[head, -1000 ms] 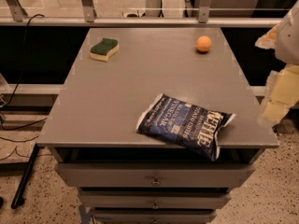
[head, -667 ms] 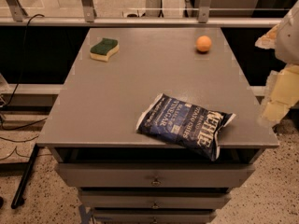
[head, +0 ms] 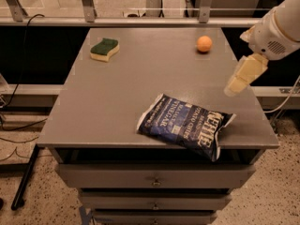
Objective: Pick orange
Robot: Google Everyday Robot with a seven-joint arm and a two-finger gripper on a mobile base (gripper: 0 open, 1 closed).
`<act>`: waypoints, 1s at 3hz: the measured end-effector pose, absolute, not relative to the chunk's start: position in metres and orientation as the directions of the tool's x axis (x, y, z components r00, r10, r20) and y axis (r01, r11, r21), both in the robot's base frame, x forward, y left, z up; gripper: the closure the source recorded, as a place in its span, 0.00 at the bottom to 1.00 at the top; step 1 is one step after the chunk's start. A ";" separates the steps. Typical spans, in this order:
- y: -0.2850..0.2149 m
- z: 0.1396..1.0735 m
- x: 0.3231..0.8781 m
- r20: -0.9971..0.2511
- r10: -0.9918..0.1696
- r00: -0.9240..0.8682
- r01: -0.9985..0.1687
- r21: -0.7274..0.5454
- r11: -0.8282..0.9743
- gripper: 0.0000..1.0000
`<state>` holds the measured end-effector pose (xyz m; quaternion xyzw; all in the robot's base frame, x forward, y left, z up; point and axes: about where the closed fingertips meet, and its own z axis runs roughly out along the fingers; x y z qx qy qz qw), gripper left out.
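Claw (head: 240,76) hangs off right edge of surface (head: 117,107), likely staged before reach; fully open. Orange (head: 204,44) at far right, apart from claw, unobstructed. Chip bag (head: 185,125) near front, sponge (head: 104,49) far left, neither in likely path.

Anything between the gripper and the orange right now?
Nothing. In the camera view, only bare grey tabletop separates the gripper, hovering at its right edge, from the orange near the back right corner.

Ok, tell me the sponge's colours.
The sponge is green over yellow, camera view; end effector hovers by the table's right edge.
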<state>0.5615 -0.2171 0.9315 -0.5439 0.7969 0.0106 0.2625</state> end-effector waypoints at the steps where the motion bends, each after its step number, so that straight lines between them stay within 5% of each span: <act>1: -0.217 0.907 0.631 -0.519 -0.804 -0.292 -0.838 -0.266 0.476 0.00; 3: -0.241 0.864 0.744 -0.700 -0.589 -0.404 -0.726 -0.147 0.672 0.00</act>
